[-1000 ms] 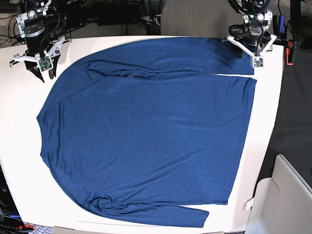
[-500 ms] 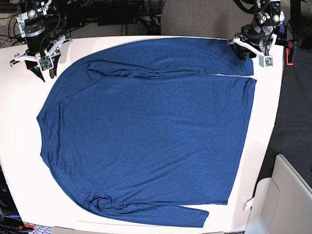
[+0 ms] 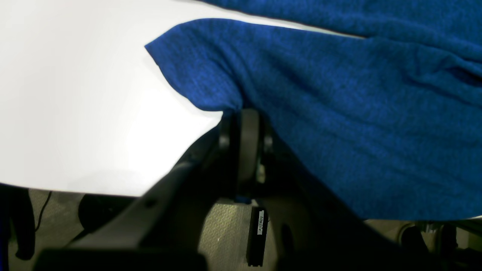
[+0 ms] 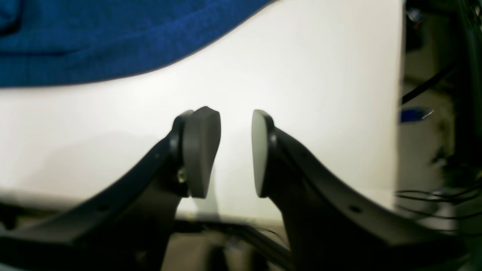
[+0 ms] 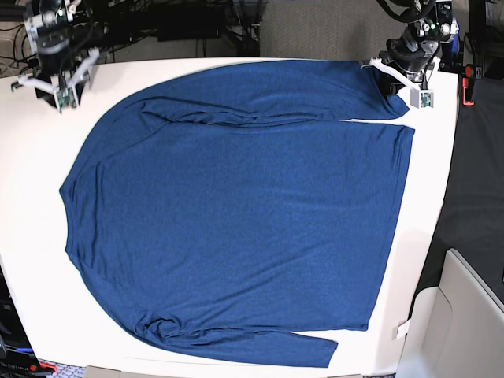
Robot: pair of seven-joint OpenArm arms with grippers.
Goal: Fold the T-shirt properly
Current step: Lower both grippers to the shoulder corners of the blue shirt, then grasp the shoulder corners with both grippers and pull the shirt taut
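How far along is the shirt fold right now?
Done: the T-shirt lies spread flat on the table, both sleeves along the body. In hand: the left gripper is shut on the upper sleeve's cuff; the right gripper is open over bare table. Left: every fold; none shows yet.

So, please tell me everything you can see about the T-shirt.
The T-shirt is a plain dark blue long-sleeved shirt of thin, heathered knit. It lies flat on the white table, both sleeves folded along its body. The left tool is shut on the far sleeve's cuff edge; the right tool is open, apart from it.
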